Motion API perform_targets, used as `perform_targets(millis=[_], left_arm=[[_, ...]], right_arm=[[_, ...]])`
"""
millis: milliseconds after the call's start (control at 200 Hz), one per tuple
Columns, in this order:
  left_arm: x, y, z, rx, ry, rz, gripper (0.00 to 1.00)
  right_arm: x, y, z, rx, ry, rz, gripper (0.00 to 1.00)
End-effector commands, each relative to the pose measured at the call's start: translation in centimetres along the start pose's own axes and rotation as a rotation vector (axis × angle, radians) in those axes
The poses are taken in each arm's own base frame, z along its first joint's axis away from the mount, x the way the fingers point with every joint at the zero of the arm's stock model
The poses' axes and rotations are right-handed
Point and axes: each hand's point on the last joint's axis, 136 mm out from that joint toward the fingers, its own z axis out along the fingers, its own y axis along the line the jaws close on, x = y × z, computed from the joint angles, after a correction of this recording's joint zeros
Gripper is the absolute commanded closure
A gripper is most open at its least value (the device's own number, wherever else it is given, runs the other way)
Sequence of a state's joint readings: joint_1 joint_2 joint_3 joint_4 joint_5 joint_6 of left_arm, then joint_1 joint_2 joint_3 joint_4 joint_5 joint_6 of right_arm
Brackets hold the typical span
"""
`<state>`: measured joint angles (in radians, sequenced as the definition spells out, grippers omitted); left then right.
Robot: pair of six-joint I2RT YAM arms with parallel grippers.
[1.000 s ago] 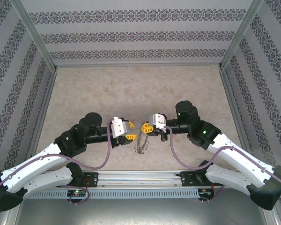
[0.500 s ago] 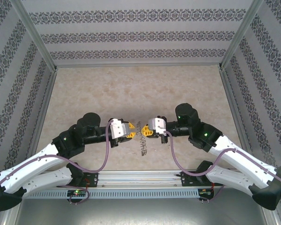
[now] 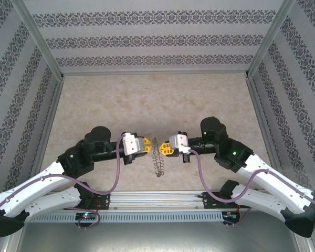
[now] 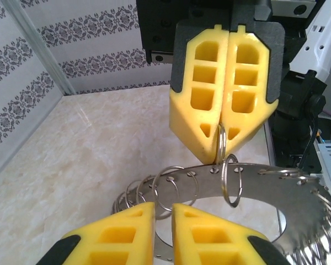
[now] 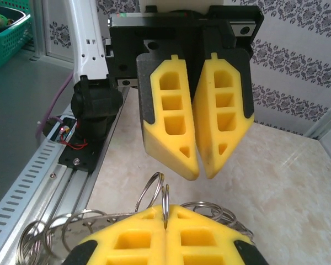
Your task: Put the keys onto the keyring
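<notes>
In the top view the keyring [image 3: 157, 157] stands on edge over the near half of the marbled tabletop [image 3: 147, 100], toward 6 o'clock from its middle, and shows as a thin grey sliver with a fringe of loops. The two sets of fingers face each other across its upper part. The left gripper [image 3: 146, 146] sits at the ring's 9 o'clock and the right gripper [image 3: 163, 148] at its 3 o'clock.

From the left wrist, the keyring [image 4: 248, 176] is a flat silvery band with small holes along its edge, each carrying a wire loop. The right gripper [image 4: 218, 157] comes down from 12 o'clock with its yellow fingers [image 4: 201, 105] pressed together, pinching one split ring [image 4: 223, 144] that hangs from the band. The left gripper [image 4: 164, 207] rises from 6 o'clock just short of the band. Its fingers [image 4: 127, 232] are parted by a narrow slit that holds nothing, and a wire loop lies just past their tips at 12 o'clock.

From the right wrist, the right gripper [image 5: 165, 212] is clamped on that split ring [image 5: 164, 199], which pokes up from the seam. The left gripper [image 5: 200, 174] hangs at 12 o'clock just above it, its tips a hair apart. More loops fan out toward 8 o'clock.
</notes>
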<state>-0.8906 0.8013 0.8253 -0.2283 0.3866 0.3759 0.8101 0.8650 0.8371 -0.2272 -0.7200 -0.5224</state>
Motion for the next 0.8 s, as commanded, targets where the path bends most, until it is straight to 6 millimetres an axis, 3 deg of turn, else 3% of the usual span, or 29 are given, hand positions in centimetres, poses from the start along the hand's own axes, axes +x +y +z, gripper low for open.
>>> perform_targets(millis=[0, 794], left_arm=[[-1.8, 0.3, 0.0, -0.017, -0.066, 0.054, 0.84], [-2.6, -1.7, 0.5, 0.073, -0.090, 0.048, 0.85]], right_arm=[[-1.6, 1.0, -0.2, -0.037, -0.065, -0.027, 1.00], [-2.1, -0.4, 0.0, 0.053, -0.106, -0.046, 1.00]])
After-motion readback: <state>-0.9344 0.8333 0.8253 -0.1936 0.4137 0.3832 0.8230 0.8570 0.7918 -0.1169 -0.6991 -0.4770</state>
